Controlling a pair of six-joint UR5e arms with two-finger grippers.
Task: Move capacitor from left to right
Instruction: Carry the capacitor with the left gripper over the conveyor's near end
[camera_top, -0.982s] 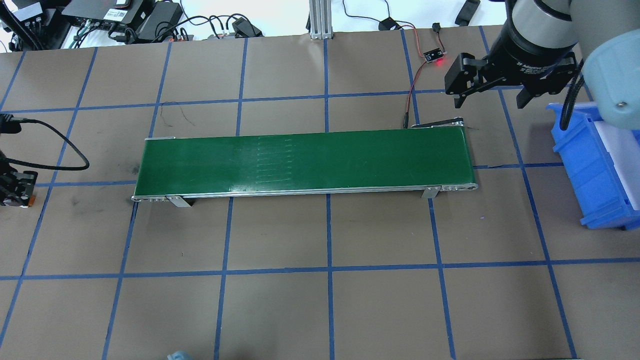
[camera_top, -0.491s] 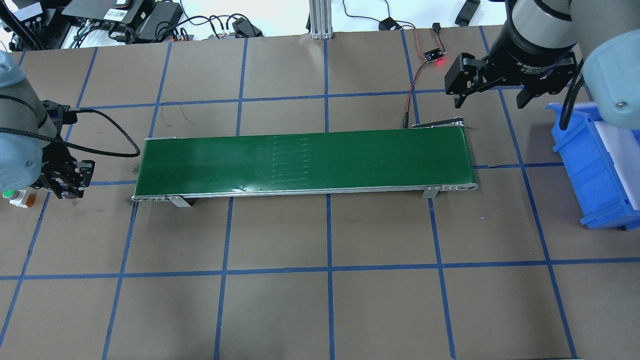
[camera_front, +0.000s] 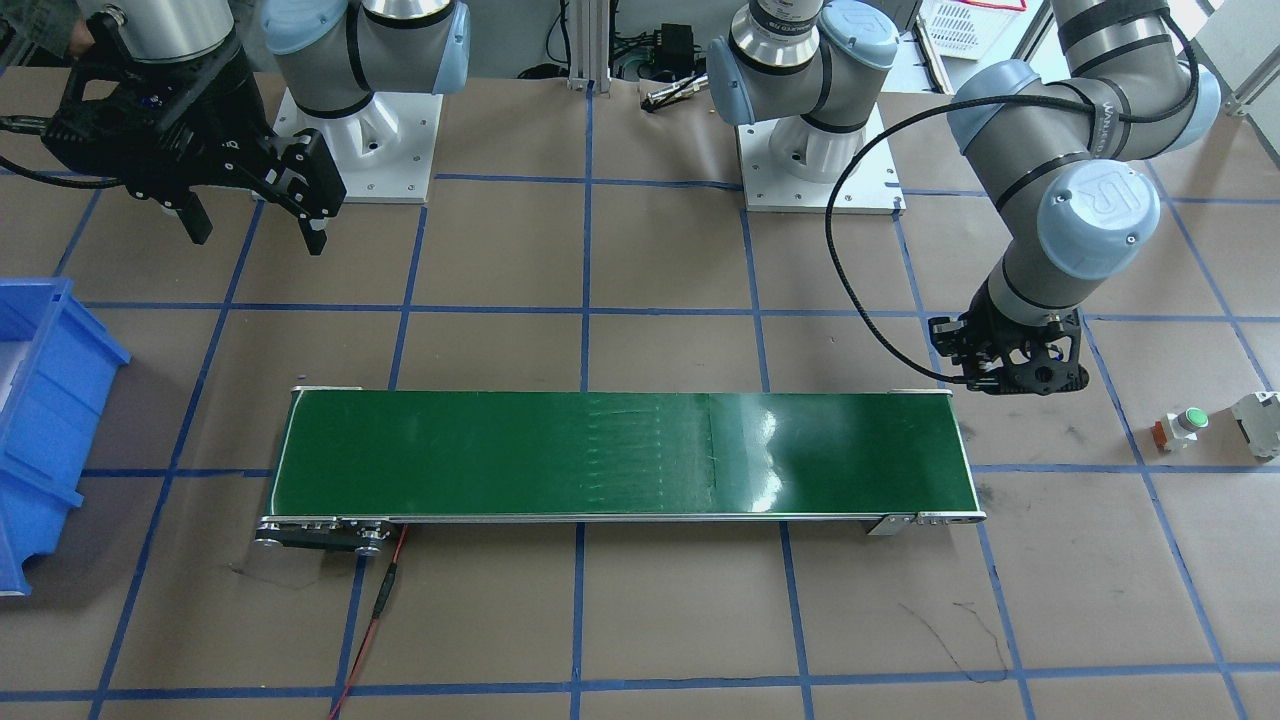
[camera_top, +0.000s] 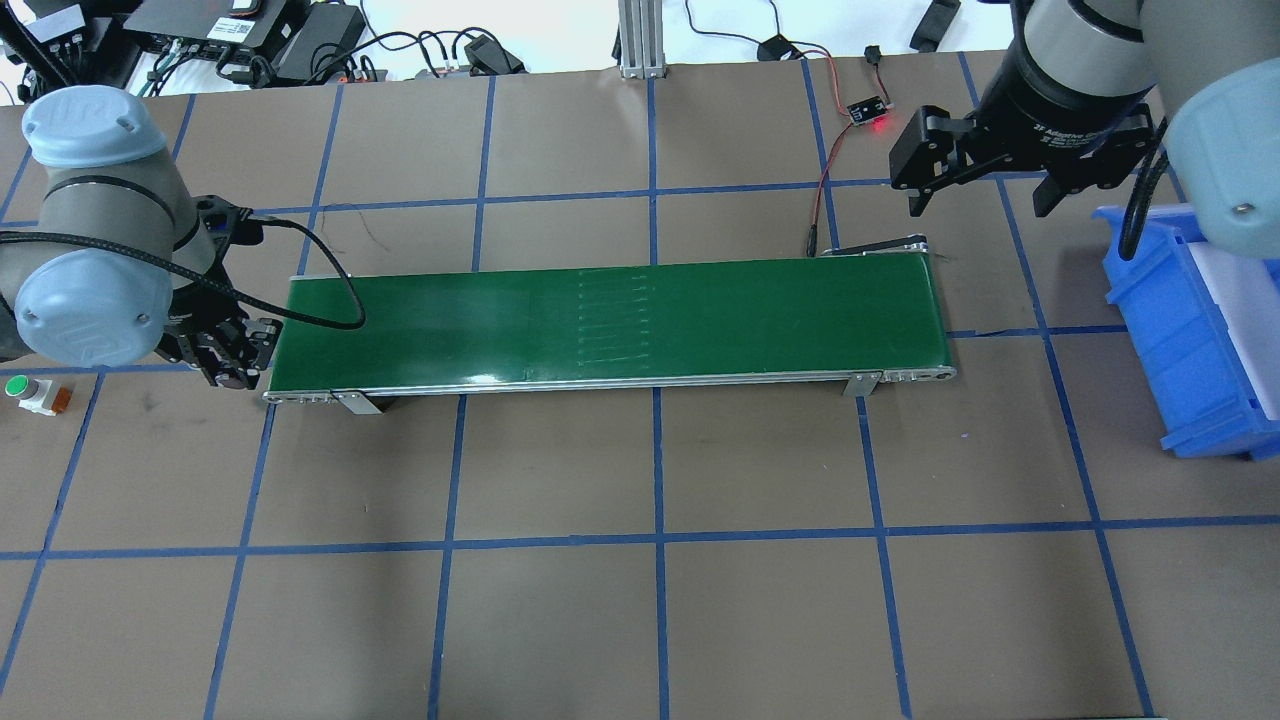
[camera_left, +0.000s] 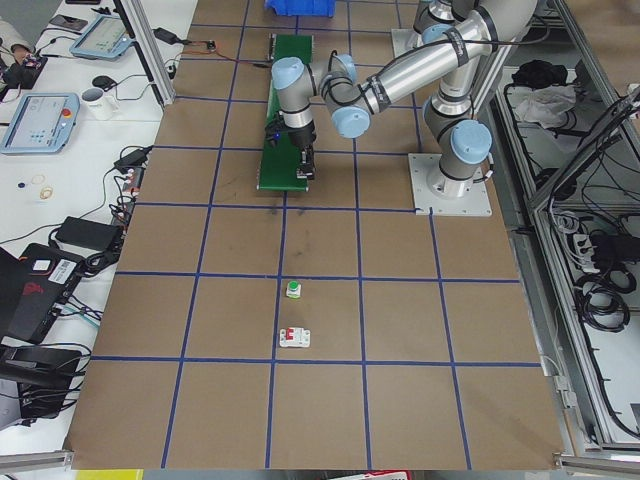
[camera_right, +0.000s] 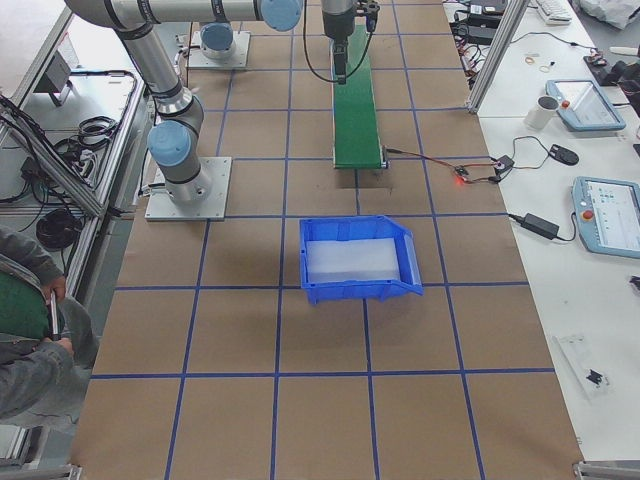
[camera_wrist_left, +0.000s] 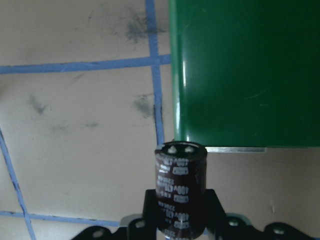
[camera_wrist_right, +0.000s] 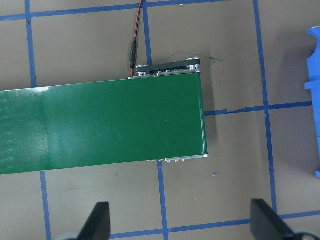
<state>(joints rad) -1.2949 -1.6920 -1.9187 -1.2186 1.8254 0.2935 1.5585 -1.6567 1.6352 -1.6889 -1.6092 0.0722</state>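
The capacitor (camera_wrist_left: 180, 185), a stubby dark brown cylinder with pale markings and a silvery end, stands upright between my left gripper's fingers in the left wrist view. My left gripper (camera_top: 228, 362) is shut on it and hangs just off the left end of the green conveyor belt (camera_top: 610, 325), over the brown table. It also shows in the front-facing view (camera_front: 1020, 380). My right gripper (camera_top: 980, 205) is open and empty, above the table beyond the belt's right end. In the right wrist view, the belt's end (camera_wrist_right: 100, 125) lies below it.
A blue bin (camera_top: 1190, 330) stands at the right edge. A green-topped push button (camera_top: 30, 392) and a white-grey blocky component (camera_front: 1258, 422) sit on the table left of the belt. A red wire and a small lit board (camera_top: 868, 112) lie behind the belt's right end.
My left arm has come in from the table's left edge to the belt's left end. The pale marks on the belt have shifted right. The right arm has not moved.
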